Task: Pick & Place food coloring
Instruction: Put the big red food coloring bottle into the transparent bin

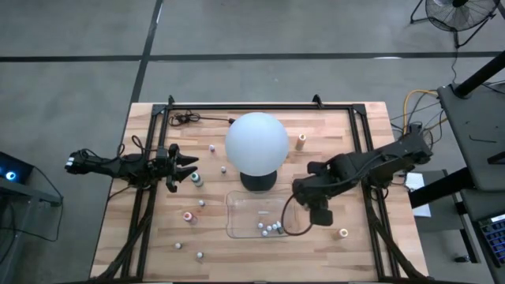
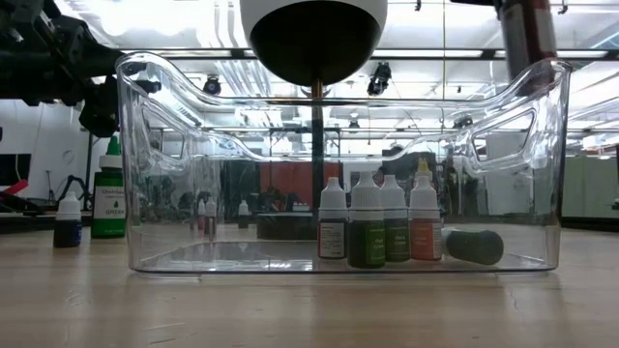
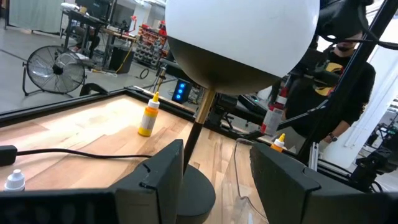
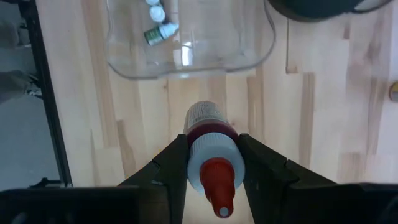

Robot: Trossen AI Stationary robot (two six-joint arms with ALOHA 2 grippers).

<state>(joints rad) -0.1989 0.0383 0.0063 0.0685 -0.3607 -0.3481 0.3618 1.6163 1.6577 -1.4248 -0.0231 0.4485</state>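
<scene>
The food coloring bottles are scattered over the wooden table. Several stand inside the clear tray (image 1: pixel 245 207), seen as a row (image 2: pixel 377 224) in the low view. Others stand loose: a teal one (image 1: pixel 197 180), a pink one (image 1: pixel 188 216), an orange one (image 1: pixel 343 233). My right gripper (image 1: pixel 321 211) hovers just off the tray's right end, shut on a dark red bottle (image 4: pixel 210 127). My left gripper (image 1: pixel 189 167) is open and level left of the white globe lamp (image 1: pixel 256 142), beside the teal bottle, touching nothing. My right gripper pinches the dark red bottle between its two fingers (image 4: pixel 171 165) at the white cap (image 4: pixel 211 163), just below the red tip. The fingers come from above, pointing down, and lie along the bottle. The bottle hangs body-down, lifted clear of the table.
The globe lamp's dark base (image 1: pixel 258 181) stands just beyond the tray. More small bottles dot the table's near left part (image 1: pixel 200 255) and far side (image 1: pixel 301 140). A black cable (image 1: pixel 189 119) lies by the far left corner. A person (image 3: pixel 339 93) stands at the table's near side.
</scene>
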